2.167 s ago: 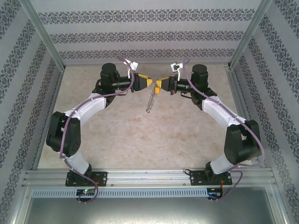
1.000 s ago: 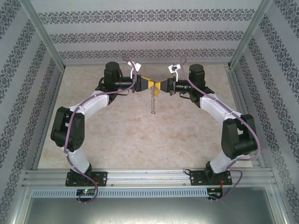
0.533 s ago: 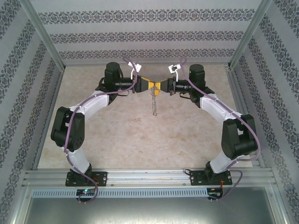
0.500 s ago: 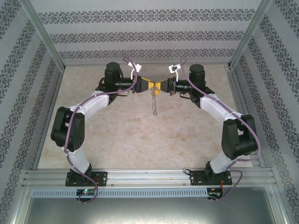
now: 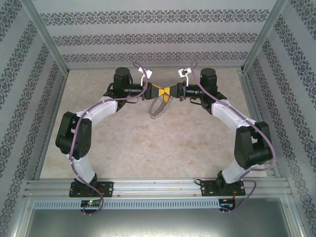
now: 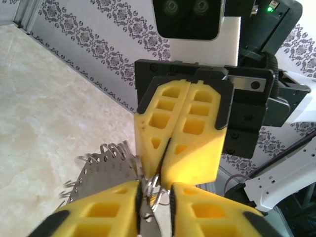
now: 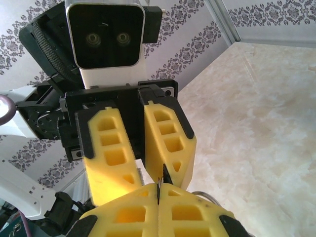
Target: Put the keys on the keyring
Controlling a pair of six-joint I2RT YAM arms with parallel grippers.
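Observation:
My two grippers meet tip to tip above the far middle of the table. The right gripper (image 5: 170, 92) (image 7: 159, 190) is shut, and thin wire of the keyring pokes out of its seam. The keyring (image 5: 157, 107) (image 6: 101, 170) hangs below them, tilted, a grey hoop with a looped fringe. In the left wrist view the left gripper (image 5: 161, 92) (image 6: 154, 190) has its jaws a little apart. Ring wire and a flat grey metal piece (image 6: 146, 217) with a small hole lie between them, against one pad. I cannot tell whether they pinch it. I cannot pick out the keys for certain.
The marbled table (image 5: 148, 143) lies inside patterned walls (image 5: 158, 37) at the back and both sides. An aluminium rail (image 5: 158, 186) carries both arm bases at the near edge. In the left wrist view the right arm's camera block (image 6: 190, 19) looms close.
The left gripper has shifted slightly right against the right gripper. The keyring, hanging straight down before, has swung to tilt toward the lower left. The right arm has stayed put.

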